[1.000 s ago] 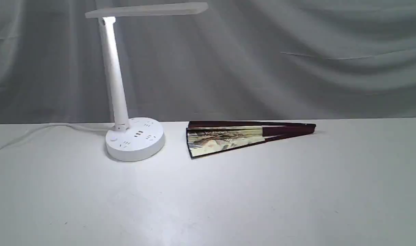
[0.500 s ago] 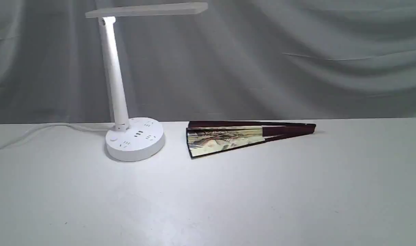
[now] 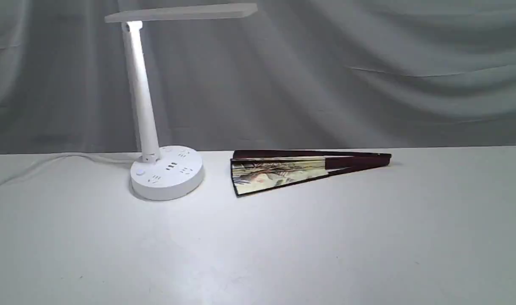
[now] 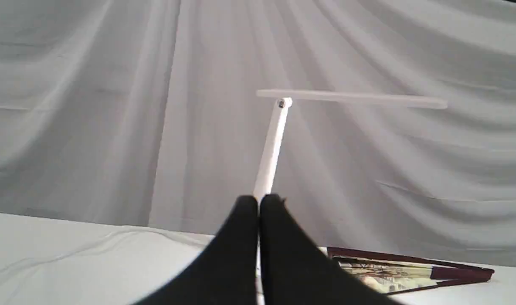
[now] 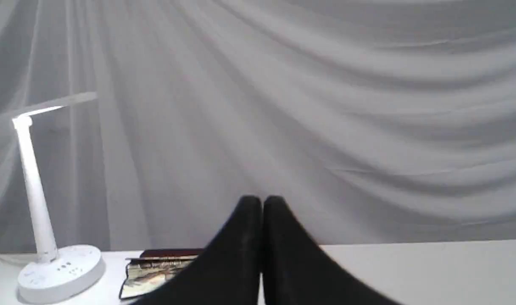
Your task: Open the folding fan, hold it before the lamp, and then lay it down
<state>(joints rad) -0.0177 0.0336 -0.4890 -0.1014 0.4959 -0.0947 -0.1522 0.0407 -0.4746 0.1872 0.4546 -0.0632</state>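
The folding fan [image 3: 300, 170] lies on the white table, only slightly spread, its painted cream leaf toward the lamp and its maroon ribs pointing right. The lit white lamp [image 3: 166, 171] stands left of it, with its light bar [image 3: 181, 12] overhead. Neither gripper shows in the exterior view. In the left wrist view my left gripper [image 4: 258, 203] is shut and empty, well back from the lamp [image 4: 271, 148] and the fan [image 4: 406, 271]. In the right wrist view my right gripper [image 5: 262, 202] is also shut and empty, with the fan [image 5: 156, 271] and the lamp [image 5: 33, 190] beyond it.
The lamp's white cable [image 3: 50, 163] runs left across the table [image 3: 258, 254] from the base. A grey draped curtain [image 3: 368, 76] hangs along the table's far edge.
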